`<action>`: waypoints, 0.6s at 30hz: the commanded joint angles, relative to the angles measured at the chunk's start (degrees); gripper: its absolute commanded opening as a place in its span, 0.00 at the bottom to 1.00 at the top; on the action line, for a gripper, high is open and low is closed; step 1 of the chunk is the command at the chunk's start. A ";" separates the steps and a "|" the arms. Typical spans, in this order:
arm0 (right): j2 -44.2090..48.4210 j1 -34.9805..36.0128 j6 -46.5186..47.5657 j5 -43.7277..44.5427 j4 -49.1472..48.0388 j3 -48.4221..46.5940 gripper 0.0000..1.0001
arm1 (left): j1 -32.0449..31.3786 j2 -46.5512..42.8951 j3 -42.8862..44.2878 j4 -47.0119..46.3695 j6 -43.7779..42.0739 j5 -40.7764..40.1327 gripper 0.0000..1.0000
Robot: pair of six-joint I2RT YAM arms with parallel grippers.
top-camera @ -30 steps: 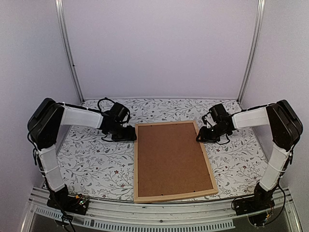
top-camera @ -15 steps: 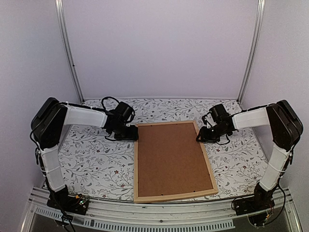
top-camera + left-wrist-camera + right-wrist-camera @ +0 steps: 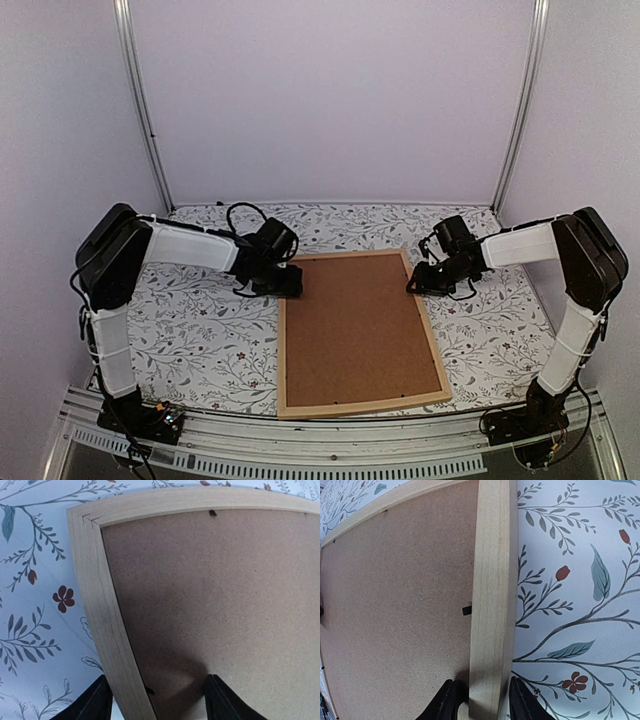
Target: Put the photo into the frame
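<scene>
The frame (image 3: 360, 405) lies face down in the middle of the table, its light wood rails around a brown backing board (image 3: 355, 325). My left gripper (image 3: 290, 283) is at the frame's far left corner. In the left wrist view it (image 3: 157, 705) is open and straddles the left rail (image 3: 100, 605), one finger (image 3: 95, 705) over the tablecloth and the other over the board (image 3: 215, 590). My right gripper (image 3: 415, 284) is at the far right rail. In the right wrist view it (image 3: 482, 705) is shut on that rail (image 3: 490, 605), a finger against each side. The photo is out of view.
A floral tablecloth (image 3: 190, 330) covers the table. Small black tabs (image 3: 466, 610) hold the board along the rails' inner edges. White walls and metal posts (image 3: 145, 110) enclose the back and sides. The arm bases stand on the front rail (image 3: 330, 440).
My left arm has reached to the right, from beside the frame to over its far left corner. The right gripper has stayed on the right rail.
</scene>
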State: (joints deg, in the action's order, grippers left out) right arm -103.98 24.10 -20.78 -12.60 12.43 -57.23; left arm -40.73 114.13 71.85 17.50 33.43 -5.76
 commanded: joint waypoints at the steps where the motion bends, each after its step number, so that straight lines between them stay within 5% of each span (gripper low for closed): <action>1: -0.71 0.95 -0.06 0.86 3.81 1.80 0.38 | -1.60 -2.26 -2.39 3.36 -1.16 0.60 0.64; 18: 0.22 0.95 0.12 1.12 4.44 1.69 0.38 | 2.03 -17.49 -13.24 1.40 1.19 9.09 0.68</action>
State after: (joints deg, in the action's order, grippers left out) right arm -103.74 24.32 -20.80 -12.32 12.45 -57.14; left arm -38.22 101.36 62.98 18.02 33.15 0.71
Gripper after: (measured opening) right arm 0.377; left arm 0.677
